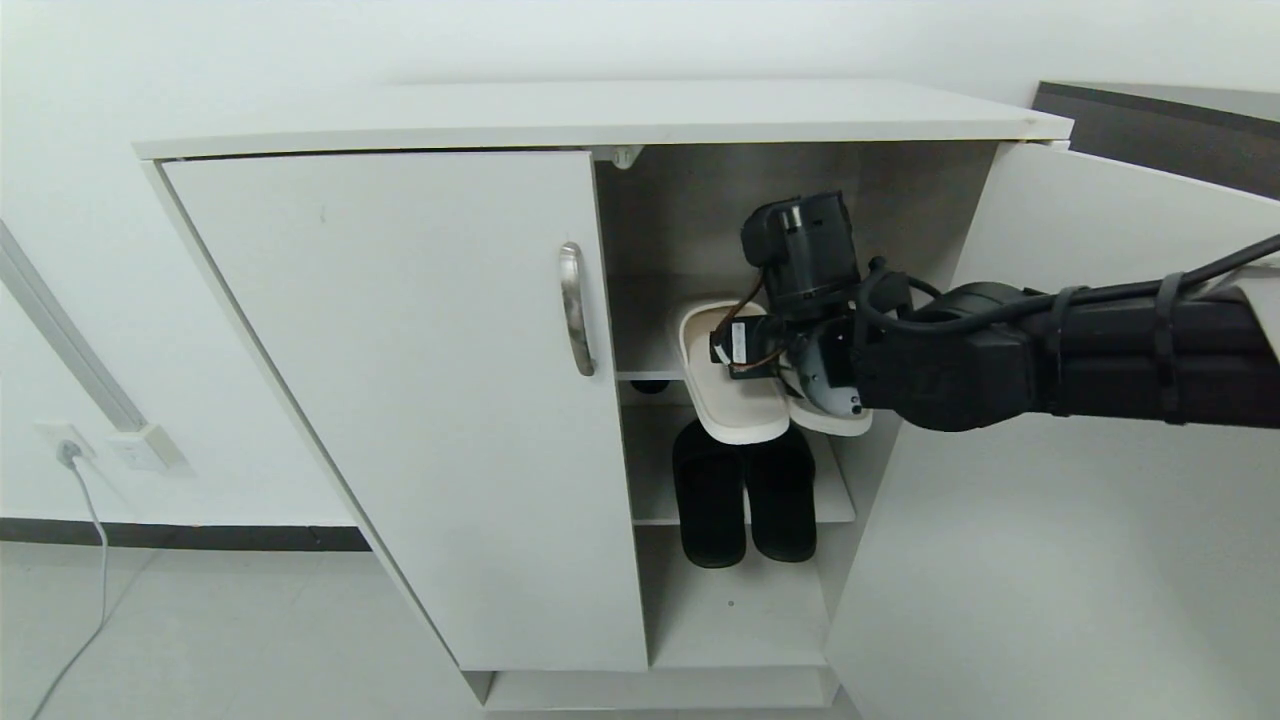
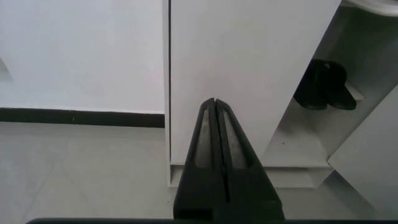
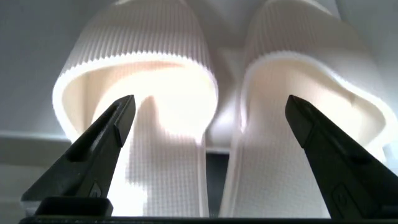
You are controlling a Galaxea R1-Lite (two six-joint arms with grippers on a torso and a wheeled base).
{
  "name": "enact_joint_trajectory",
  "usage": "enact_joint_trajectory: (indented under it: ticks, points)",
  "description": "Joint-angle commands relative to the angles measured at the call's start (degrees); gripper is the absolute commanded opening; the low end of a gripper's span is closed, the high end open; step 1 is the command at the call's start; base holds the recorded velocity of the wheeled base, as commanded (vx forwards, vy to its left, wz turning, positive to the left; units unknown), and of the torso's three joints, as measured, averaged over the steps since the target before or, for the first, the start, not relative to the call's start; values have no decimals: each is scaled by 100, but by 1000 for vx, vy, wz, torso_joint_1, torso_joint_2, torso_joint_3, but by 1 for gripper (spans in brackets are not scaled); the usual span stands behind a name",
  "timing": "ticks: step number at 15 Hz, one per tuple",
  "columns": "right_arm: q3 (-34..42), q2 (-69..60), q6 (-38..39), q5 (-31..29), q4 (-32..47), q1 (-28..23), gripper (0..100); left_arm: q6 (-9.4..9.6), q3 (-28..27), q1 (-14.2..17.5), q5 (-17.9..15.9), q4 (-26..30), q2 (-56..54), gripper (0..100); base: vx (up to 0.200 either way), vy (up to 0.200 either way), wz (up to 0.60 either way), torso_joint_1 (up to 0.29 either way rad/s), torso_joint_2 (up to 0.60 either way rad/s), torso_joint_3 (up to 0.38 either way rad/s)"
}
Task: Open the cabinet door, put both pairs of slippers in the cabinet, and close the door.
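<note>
Inside, the white slippers (image 1: 735, 405) sit on the upper shelf (image 1: 648, 376) of the cabinet (image 1: 600, 115), ends overhanging, above the black slippers (image 1: 742, 495) one shelf down, the right hand (image 3: 209, 106) spread wide and empty just before them, the left hand (image 2: 215, 102) closed on nothing outside, over pale floor (image 2: 81, 168) by a white wall (image 2: 81, 50).
</note>
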Motion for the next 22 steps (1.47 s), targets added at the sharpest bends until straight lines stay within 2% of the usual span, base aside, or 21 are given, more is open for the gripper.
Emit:
enact_joint_trajectory:
  ticks: [1, 6, 7, 9, 10, 22]
  points:
    - [612, -627, 181, 17, -7, 253, 100, -2, 1, 1, -3, -1, 9, 0, 0, 0, 0, 0, 0, 0]
    - [2176, -1752, 278, 61, -605, 877, 100, -10, 1, 1, -3, -1, 9, 0, 0, 0, 0, 0, 0, 0]
    - [2668, -2007, 278, 70, -886, 1061, 100, -2, 1, 1, -3, -1, 9, 0, 0, 0, 0, 0, 0, 0]
    - [3134, -2201, 243, 70, -1326, 1211, 100, -2, 1, 1, -3, -1, 9, 0, 0, 0, 0, 0, 0, 0]
    - [3283, -2236, 234, 70, -1528, 1246, 0, -2, 1, 1, -3, -1, 9, 0, 0, 0, 0, 0, 0, 0]
    - [3617, -2236, 234, 175, -1668, 1422, 0, -2, 1, 1, -3, -1, 9, 0, 0, 0, 0, 0, 0, 0]
